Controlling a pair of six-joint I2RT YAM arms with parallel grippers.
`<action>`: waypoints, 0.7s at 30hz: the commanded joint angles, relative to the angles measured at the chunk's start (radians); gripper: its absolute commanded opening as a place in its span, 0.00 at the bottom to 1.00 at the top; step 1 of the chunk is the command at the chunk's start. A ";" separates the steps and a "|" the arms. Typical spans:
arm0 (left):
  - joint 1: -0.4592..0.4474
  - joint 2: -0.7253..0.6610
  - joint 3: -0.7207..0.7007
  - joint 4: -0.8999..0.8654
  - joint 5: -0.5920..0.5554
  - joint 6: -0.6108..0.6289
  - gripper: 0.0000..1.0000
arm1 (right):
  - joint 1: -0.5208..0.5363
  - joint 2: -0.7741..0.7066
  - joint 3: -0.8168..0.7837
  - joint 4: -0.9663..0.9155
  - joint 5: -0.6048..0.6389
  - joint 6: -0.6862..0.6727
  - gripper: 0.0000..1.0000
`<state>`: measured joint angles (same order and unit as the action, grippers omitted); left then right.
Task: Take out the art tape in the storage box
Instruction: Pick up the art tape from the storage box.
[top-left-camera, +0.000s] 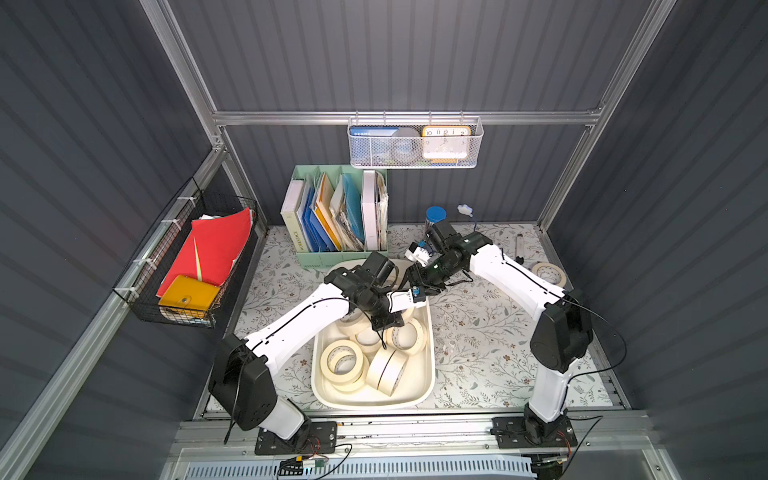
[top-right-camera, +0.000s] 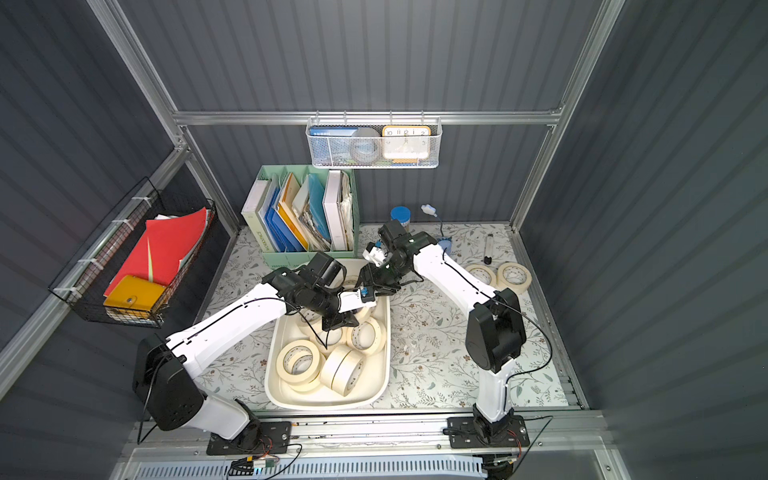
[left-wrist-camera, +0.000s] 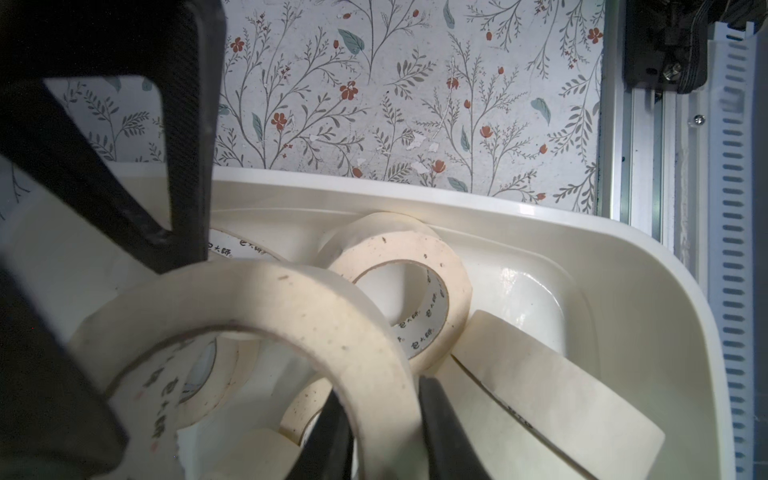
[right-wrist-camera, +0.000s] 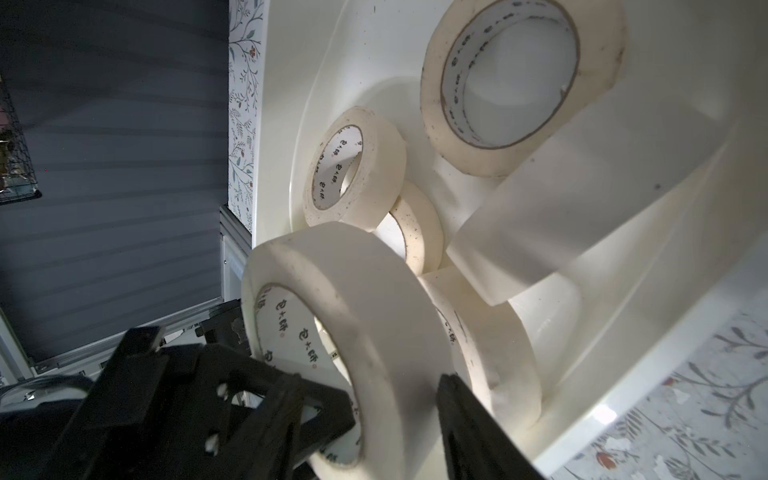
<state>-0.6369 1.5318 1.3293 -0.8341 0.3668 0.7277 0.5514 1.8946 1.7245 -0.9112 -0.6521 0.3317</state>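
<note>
I am at the handover step, with both pincers meeting at one lifted roll above the storage box. Most of the art tape lies there in a loose heap, some rolls flat and others on edge, leaning on their neighbours. Two set-out rolls lie on the table on my right side, well apart from the box, so I judge the job begun but far from done.

My left pincer is pressed together on the wall of the held roll. One finger seems to be inside the ring and the other is against the outer face. That roll stands on edge above the others.

My right pincer straddles the wall of the same roll, with a finger on each side of it. I cannot tell whether the pads have bitten yet, so I do not count that roll as caught by the right.

For the next move, the right pincer needs to close on the shared roll and the left to let go, then the right arm can carry it out to bare table.

The right pincer must finish its squeeze before the left one opens. In both top views my two wrists sit close together over the box. I would raise one arm at a time, not both together.
</note>
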 joint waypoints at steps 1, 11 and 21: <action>-0.009 -0.009 0.045 0.007 0.036 0.038 0.00 | 0.013 0.009 0.027 -0.035 0.017 -0.027 0.53; -0.010 -0.018 0.051 0.047 0.038 0.036 0.00 | 0.030 0.019 0.027 -0.046 0.014 -0.053 0.12; -0.010 -0.097 0.012 0.113 0.049 0.029 0.01 | 0.034 0.015 0.039 -0.047 0.017 -0.050 0.25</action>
<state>-0.6418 1.4975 1.3159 -0.8719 0.3626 0.7296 0.5610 1.8969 1.7554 -0.9245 -0.6102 0.2752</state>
